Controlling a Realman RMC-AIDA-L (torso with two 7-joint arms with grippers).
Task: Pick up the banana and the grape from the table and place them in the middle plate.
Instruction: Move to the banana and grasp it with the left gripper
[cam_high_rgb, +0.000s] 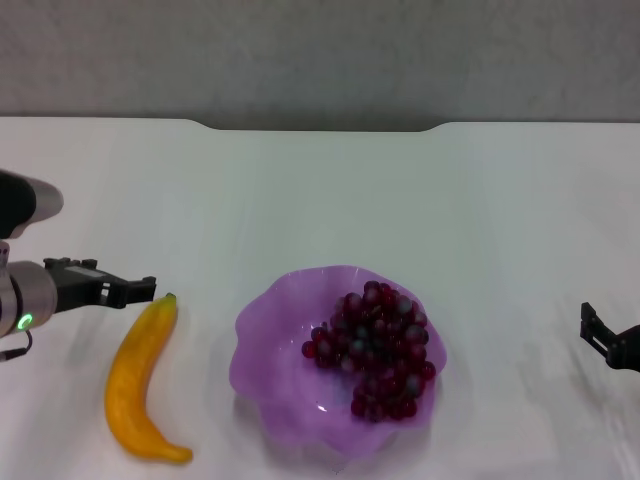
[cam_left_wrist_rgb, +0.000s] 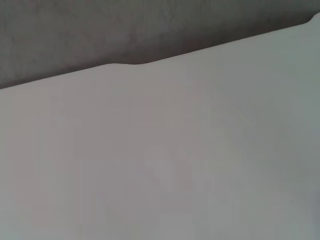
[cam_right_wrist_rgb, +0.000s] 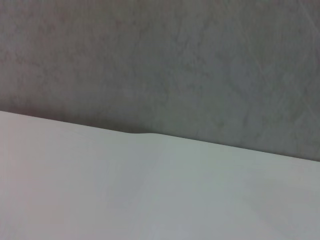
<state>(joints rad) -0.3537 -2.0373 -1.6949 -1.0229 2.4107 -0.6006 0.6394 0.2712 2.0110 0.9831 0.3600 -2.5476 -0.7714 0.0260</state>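
Grape (cam_high_rgb: 375, 350) already seen inside middle plate (cam_high_rgb: 262, 330), right half. Banana (cam_high_rgb: 143, 378) left lying on table (cam_high_rgb: 320, 200), just beside plate, stem tip near left gripper (cam_high_rgb: 140, 289). Left gripper state cannot be told. Right gripper (cam_high_rgb: 592, 328) parked at far right, looks open. Banana judged light, stiff, shiny, maybe slippery. Best held across fat middle.

The head view looks forward and down from above the desk (cam_high_rgb: 320, 200), taking in its notched far edge at 12 o'clock. Both wrist views sit low, aimed across bare desk toward that same notched edge and the grey wall (cam_right_wrist_rgb: 175, 60) beyond.
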